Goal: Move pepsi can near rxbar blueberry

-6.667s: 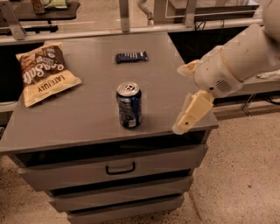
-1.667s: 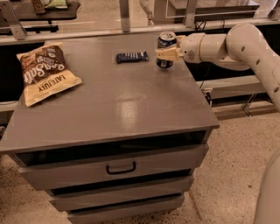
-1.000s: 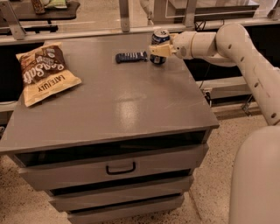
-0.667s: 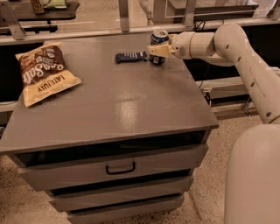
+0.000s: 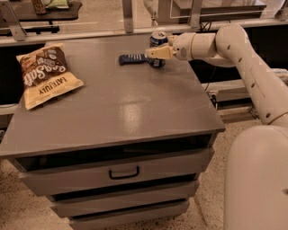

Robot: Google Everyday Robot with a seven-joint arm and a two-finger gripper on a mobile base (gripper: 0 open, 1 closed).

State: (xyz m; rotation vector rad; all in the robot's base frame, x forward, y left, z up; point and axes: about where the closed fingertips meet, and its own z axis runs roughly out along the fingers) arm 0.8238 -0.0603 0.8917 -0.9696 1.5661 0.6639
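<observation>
Grey flat-topped counter [image 5: 135,112] on a cabinet body with stacked drawers beneath, upper drawer fitted with a dark pull handle [image 5: 123,173]. Speckled pale floor [image 5: 211,197] around the base. Behind the far edge, a metal rail with upright posts [image 5: 128,13] and a dark low table [image 5: 45,9] beyond the far left corner. Tan and brown chip bag [image 5: 45,74] lying flat near the left edge, tilted. White robot arm [image 5: 243,49] entering from the right side and reaching over the far right corner. Gripper [image 5: 154,50] positioned close to the far edge, right of centre, open around the pepsi can [image 5: 158,39], one tan finger [image 5: 159,52] laid across the front of the can, the other hidden behind it. Pepsi can upright, silver top visible above the finger, base at counter level; contact with the surface not confirmable. Rxbar blueberry [image 5: 132,59] lying flat just left of the can, long side roughly parallel to the far edge, right end just beside the can base and the finger tip; touching or apart not determinable.
</observation>
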